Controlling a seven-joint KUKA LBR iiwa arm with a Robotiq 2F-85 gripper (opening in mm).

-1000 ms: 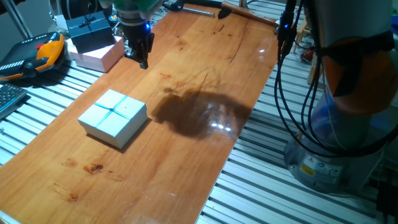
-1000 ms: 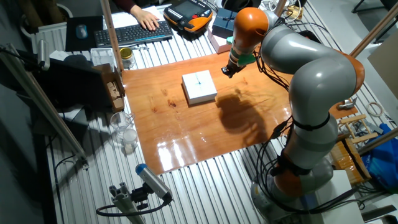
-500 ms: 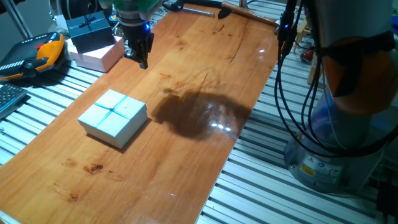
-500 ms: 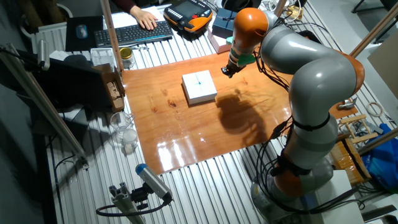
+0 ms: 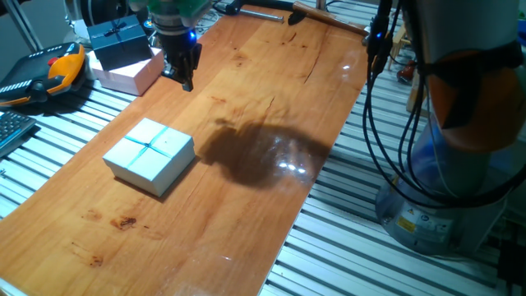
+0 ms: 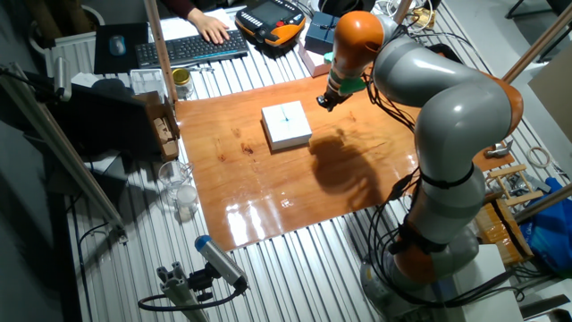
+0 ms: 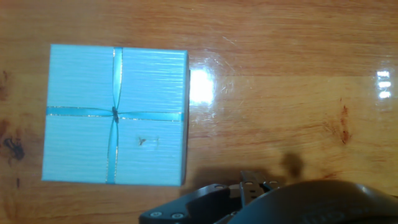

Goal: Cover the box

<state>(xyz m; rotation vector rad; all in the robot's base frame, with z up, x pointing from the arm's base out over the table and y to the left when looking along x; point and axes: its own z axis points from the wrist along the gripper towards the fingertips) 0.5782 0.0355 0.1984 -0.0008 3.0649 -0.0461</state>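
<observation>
**Lidded box on the worktop, end effector raised and apart from it**

The box sits on the wooden worktop with its pale blue lid on, a thin ribbon crossing the top. The end effector hangs above the worktop, well apart from the box and empty; its fingers look pressed together in one fixed view. A pink box carrying a dark navy ribboned box stands just off the worktop's edge, near the end effector. In the hand view the box lies at left.
</observation>
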